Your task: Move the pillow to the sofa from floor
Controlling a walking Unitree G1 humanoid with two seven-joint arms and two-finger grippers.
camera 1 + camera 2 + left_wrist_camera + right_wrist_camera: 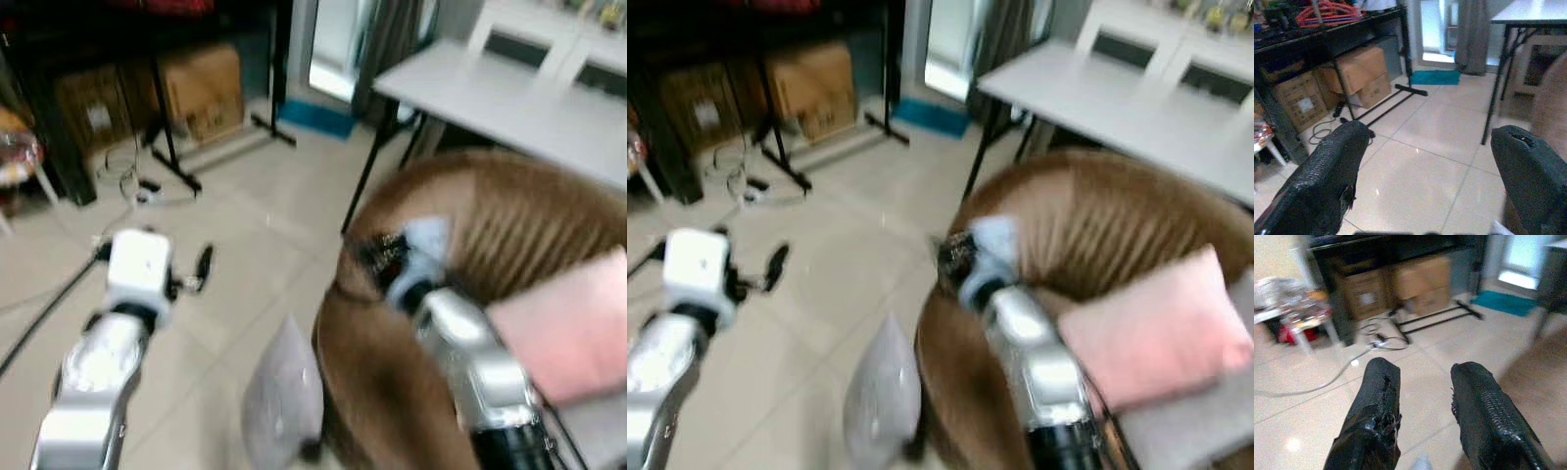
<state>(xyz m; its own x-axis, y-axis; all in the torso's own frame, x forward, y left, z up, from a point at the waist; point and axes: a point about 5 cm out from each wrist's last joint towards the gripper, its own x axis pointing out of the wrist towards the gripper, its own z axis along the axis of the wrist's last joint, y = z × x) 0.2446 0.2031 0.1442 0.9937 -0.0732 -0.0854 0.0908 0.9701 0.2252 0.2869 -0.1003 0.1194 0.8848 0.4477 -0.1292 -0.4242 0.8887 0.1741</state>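
Note:
A pale grey pillow (284,392) stands on edge on the tiled floor, leaning against the front of the brown sofa (509,225). A pink pillow (1156,328) lies on the sofa seat at the right. My left gripper (199,266) hovers over the floor to the left of the grey pillow and above it; its fingers (1337,161) are spread wide open with nothing between them. My right gripper (374,257) is raised over the sofa's left edge, above the grey pillow. Its two fingers (1378,401) are open and hold nothing.
A white table (490,98) on black legs stands behind the sofa. Cardboard boxes (196,88) sit under a dark rack at the back left, with black stand feet (176,166) and cables (127,176) on the floor. A teal mat (313,117) lies by the doorway.

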